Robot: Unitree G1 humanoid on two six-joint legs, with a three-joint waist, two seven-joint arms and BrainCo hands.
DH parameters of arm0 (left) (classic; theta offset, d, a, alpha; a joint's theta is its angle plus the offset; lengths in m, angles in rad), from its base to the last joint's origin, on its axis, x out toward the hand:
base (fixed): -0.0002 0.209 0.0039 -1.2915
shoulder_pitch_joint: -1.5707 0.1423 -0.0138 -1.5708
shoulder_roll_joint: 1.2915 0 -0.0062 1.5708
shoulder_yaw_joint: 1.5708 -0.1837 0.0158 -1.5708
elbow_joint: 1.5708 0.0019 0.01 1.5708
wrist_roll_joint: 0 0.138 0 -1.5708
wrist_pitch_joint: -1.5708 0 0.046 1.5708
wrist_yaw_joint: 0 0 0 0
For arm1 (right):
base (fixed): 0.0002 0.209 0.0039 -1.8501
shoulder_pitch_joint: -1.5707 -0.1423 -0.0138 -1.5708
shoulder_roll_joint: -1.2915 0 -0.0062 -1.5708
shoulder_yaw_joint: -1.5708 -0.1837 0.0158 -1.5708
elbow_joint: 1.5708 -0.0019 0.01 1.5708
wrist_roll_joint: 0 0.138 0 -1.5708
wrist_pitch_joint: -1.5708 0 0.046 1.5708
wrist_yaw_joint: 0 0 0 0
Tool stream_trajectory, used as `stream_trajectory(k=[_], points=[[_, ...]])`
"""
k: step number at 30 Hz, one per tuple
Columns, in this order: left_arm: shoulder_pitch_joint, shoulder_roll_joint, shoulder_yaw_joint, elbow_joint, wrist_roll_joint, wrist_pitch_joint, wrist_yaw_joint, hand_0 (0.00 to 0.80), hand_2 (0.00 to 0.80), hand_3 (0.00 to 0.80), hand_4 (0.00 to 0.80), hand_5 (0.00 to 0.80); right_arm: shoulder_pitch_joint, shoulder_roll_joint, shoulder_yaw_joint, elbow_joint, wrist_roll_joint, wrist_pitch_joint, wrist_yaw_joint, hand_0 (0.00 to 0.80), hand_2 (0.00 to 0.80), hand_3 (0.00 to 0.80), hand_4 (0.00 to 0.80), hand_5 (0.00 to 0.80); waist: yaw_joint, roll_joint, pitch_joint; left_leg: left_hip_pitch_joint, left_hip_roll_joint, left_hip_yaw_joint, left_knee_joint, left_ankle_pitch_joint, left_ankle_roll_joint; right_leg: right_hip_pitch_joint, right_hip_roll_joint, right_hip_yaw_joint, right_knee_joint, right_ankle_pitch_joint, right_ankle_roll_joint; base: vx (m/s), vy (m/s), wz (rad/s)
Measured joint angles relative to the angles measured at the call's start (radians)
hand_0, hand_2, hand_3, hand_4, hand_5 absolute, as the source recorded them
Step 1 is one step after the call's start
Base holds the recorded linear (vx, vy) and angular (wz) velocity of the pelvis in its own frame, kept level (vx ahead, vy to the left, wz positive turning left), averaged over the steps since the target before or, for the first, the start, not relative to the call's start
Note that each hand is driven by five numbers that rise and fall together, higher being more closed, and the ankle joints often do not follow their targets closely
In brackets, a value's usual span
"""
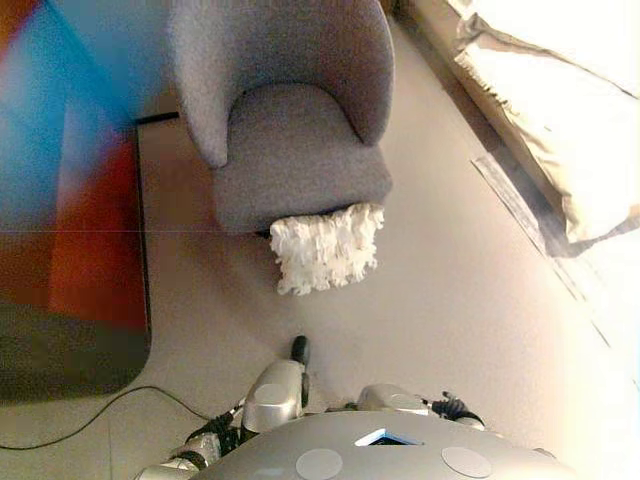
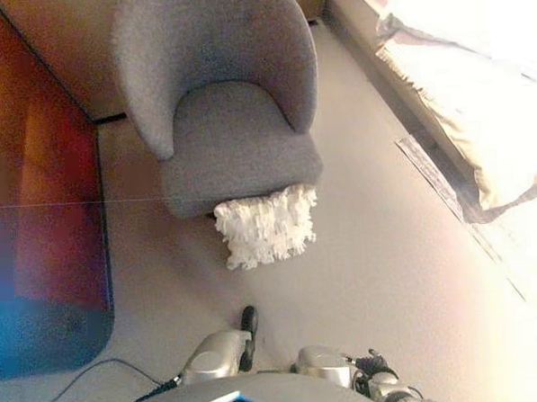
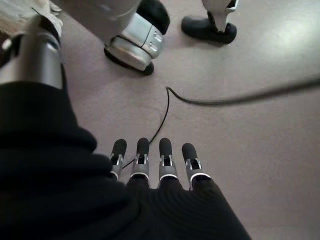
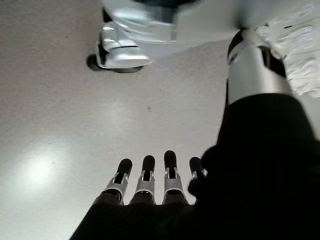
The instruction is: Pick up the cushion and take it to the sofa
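The fluffy white shaggy cushion (image 1: 328, 248) leans against the grey upholstered armchair (image 1: 290, 110), not yet grasped. Both the left robot hand (image 3: 150, 165) and right robot hand (image 4: 150, 180) hang open, empty, fingers straight; next, I judge, comes approaching and reaching down.

One white cushion (image 1: 328, 248), one grey armchair (image 1: 290, 110), one rug (image 1: 70, 240).

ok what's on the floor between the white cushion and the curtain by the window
A grey rug strip: in the left eye view it lies on the floor between the cushion, leaning against the armchair's front, and the curtain.
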Motion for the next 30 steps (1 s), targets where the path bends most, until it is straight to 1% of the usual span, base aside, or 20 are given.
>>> stream_trajectory(k=[3,4,5,6,8,10,11,13,14,15,16,18,19,20,22,24,25,28,29,30], points=[[0.003,0.006,-0.006,-0.016,0.001,0.003,0.011,0.0,0.0,0.0,0.0,0.0,0.029,-0.005,0.005,-0.066,-0.004,-0.001,-0.03,0.0,0.0,0.0,0.0,0.0,-0.007,0.001,-0.014,0.038,-0.005,-0.003,-0.049,0.004,0.011,-0.077,-0.006,-0.017,0.143,0.043,0.065,0.269,0.103,0.01],[0.007,0.006,-0.024,-0.031,0.0,0.005,0.014,0.0,0.0,0.0,0.0,0.0,0.041,-0.01,0.015,-0.094,-0.004,0.001,-0.036,0.0,0.0,0.0,0.0,0.0,-0.024,0.007,-0.019,0.052,-0.001,-0.009,-0.073,0.007,0.016,-0.107,0.0,-0.023,0.197,0.071,0.07,0.233,0.063,0.11],[0.016,0.01,-0.031,-0.038,-0.001,0.007,0.014,0.0,0.0,0.0,0.0,0.0,0.045,-0.013,0.025,-0.113,-0.004,0.001,-0.043,0.0,0.0,0.0,0.0,0.0,-0.026,0.007,-0.025,0.066,0.002,-0.013,-0.09,0.012,0.022,-0.122,-0.002,-0.028,0.225,0.063,0.072,0.184,0.036,0.09],[0.01,0.012,-0.032,-0.041,-0.002,0.014,0.014,0.0,0.0,0.0,0.0,0.0,0.051,-0.015,0.028,-0.131,-0.004,0.001,-0.046,0.0,0.0,0.0,0.0,0.0,-0.045,0.004,-0.027,0.073,0.004,-0.012,-0.095,0.011,0.022,-0.135,-0.009,-0.03,0.208,0.039,0.059,0.169,0.032,0.07],[-0.011,0.008,-0.039,-0.053,-0.022,0.019,0.016,0.0,0.0,0.0,0.0,0.0,0.055,-0.028,0.03,-0.162,-0.002,-0.011,-0.053,0.0,0.0,0.0,0.0,0.0,-0.062,0.019,-0.027,0.073,0.026,-0.012,-0.101,-0.005,0.02,-0.202,-0.022,-0.048,0.129,0.024,0.055,0.202,0.008,-0.16],[-0.012,-0.003,-0.049,-0.053,-0.051,0.021,0.022,0.0,0.0,0.0,0.0,0.0,0.061,-0.051,0.03,-0.216,0.0,-0.024,-0.052,0.0,0.0,0.0,0.0,0.0,-0.094,0.058,-0.013,0.081,0.069,-0.01,-0.107,-0.015,0.006,-0.262,-0.016,-0.051,-0.014,0.04,0.05,0.317,-0.086,-0.21],[-0.009,-0.007,-0.048,-0.053,-0.051,0.021,0.025,0.0,0.0,0.0,0.0,0.0,0.073,-0.061,0.028,-0.25,0.003,-0.028,-0.051,0.0,0.0,0.0,0.0,0.0,-0.107,0.067,-0.007,0.095,0.087,-0.016,-0.108,-0.024,-0.009,-0.279,-0.019,-0.048,-0.118,0.078,0.046,0.388,-0.169,-0.15],[-0.008,-0.005,-0.048,-0.041,-0.049,0.022,0.034,0.0,0.0,0.0,0.0,0.0,0.095,-0.053,0.024,-0.258,0.025,-0.034,-0.049,0.0,0.0,0.0,0.0,0.0,-0.138,0.062,-0.004,0.126,0.104,-0.07,-0.104,-0.051,-0.049,-0.257,-0.028,-0.047,-0.316,0.185,0.056,0.4,-0.197,0.21],[-0.009,-0.002,-0.047,-0.031,-0.047,0.022,0.036,0.0,0.0,0.0,0.0,0.0,0.112,-0.042,0.018,-0.24,0.051,-0.038,-0.047,0.0,0.0,0.0,0.0,0.0,-0.142,0.053,-0.008,0.149,0.104,-0.105,-0.105,-0.062,-0.064,-0.232,-0.045,-0.062,-0.362,0.275,0.061,0.436,-0.236,0.71],[-0.011,-0.002,-0.048,-0.03,-0.045,0.021,0.038,0.0,0.0,0.0,0.0,0.0,0.124,-0.035,0.0,-0.203,0.069,-0.042,-0.032,0.0,0.0,0.0,0.0,0.0,-0.142,0.041,-0.013,0.169,0.113,-0.149,-0.118,-0.073,-0.079,-0.205,-0.04,-0.087,-0.371,0.322,0.042,0.419,-0.233,0.83],[-0.025,-0.001,-0.048,-0.021,-0.04,0.023,0.041,0.0,0.0,0.0,0.0,0.0,0.131,-0.036,-0.002,-0.16,0.082,-0.045,-0.016,0.0,0.0,0.0,0.0,0.0,-0.142,0.048,-0.017,0.189,0.11,-0.166,-0.106,-0.083,-0.08,-0.181,-0.031,-0.104,-0.388,0.32,0.022,0.449,-0.263,0.79],[-0.046,-0.018,-0.046,-0.006,-0.026,0.03,0.044,0.0,0.0,0.0,0.0,0.0,0.11,-0.04,0.0,-0.087,0.099,-0.058,0.014,0.0,0.0,0.0,0.0,0.0,-0.131,0.056,-0.018,0.176,0.058,-0.168,0.019,-0.122,-0.075,-0.125,-0.025,-0.114,-0.435,0.32,0.015,0.495,-0.31,0.59],[-0.046,-0.017,-0.045,0.006,-0.022,0.037,0.045,0.0,0.0,0.0,0.0,0.0,0.101,-0.038,-0.001,-0.066,0.099,-0.059,0.021,0.0,0.0,0.0,0.0,0.0,-0.137,0.064,-0.023,0.186,0.055,-0.168,0.036,-0.143,-0.063,-0.108,-0.011,-0.123,-0.438,0.319,0.008,0.419,-0.279,0.64],[-0.052,-0.018,-0.046,0.021,-0.007,0.044,0.045,0.0,0.0,0.0,0.0,0.0,0.1,-0.037,-0.003,-0.061,0.1,-0.06,0.029,0.0,0.0,0.0,0.0,0.0,-0.143,0.068,-0.026,0.2,0.066,-0.168,0.028,-0.158,-0.053,-0.096,0.007,-0.132,-0.437,0.311,-0.021,0.423,-0.297,0.73],[-0.053,-0.015,-0.042,0.02,0.011,0.048,0.044,0.0,0.0,0.0,0.0,0.0,0.092,-0.035,-0.005,-0.06,0.1,-0.06,0.041,0.0,0.0,0.0,0.0,0.0,-0.135,0.063,-0.031,0.226,0.086,-0.171,-0.005,-0.169,-0.051,-0.082,0.029,-0.152,-0.44,0.304,-0.075,0.426,-0.318,0.51],[-0.055,-0.019,-0.031,0.022,0.013,0.048,0.044,0.0,0.0,0.0,0.0,0.0,0.063,-0.043,-0.005,-0.046,0.1,-0.056,0.054,0.0,0.0,0.0,0.0,0.0,-0.129,0.067,-0.033,0.233,0.107,-0.172,-0.024,-0.175,-0.064,-0.063,0.043,-0.163,-0.446,0.298,-0.09,0.421,-0.328,0.32],[-0.055,-0.019,-0.03,0.021,0.021,0.048,0.044,0.0,0.0,0.0,0.0,0.0,0.052,-0.046,-0.006,-0.045,0.099,-0.056,0.057,0.0,0.0,0.0,0.0,0.0,-0.13,0.072,-0.038,0.237,0.112,-0.178,-0.027,-0.178,-0.066,-0.055,0.05,-0.161,-0.446,0.295,-0.095,0.365,-0.295,0.32],[-0.053,-0.021,-0.031,0.025,0.056,0.03,0.044,0.0,0.0,0.0,0.0,0.0,0.023,-0.044,-0.006,-0.043,0.099,-0.046,0.059,0.0,0.0,0.0,0.0,0.0,-0.122,0.064,-0.057,0.233,0.116,-0.186,-0.011,-0.179,-0.079,-0.05,0.055,-0.161,-0.447,0.285,-0.116,0.27,-0.26,0.23],[-0.056,-0.019,-0.031,0.033,0.062,0.018,0.044,0.0,0.0,0.0,0.0,0.0,0.007,-0.04,-0.009,-0.043,0.099,-0.038,0.059,0.0,0.0,0.0,0.0,0.0,-0.109,0.054,-0.057,0.209,0.101,-0.176,0.042,-0.18,-0.088,-0.045,0.049,-0.16,-0.458,0.285,-0.116,0.192,-0.247,0.21],[-0.061,-0.01,-0.029,0.033,0.069,0.004,0.044,0.0,0.0,0.0,0.0,0.0,0.003,-0.033,-0.009,-0.042,0.099,-0.026,0.06,0.0,0.0,0.0,0.0,0.0,-0.098,0.034,-0.054,0.158,0.075,-0.156,0.152,-0.185,-0.094,-0.032,0.033,-0.158,-0.472,0.286,-0.116,0.173,-0.234,0.26]])
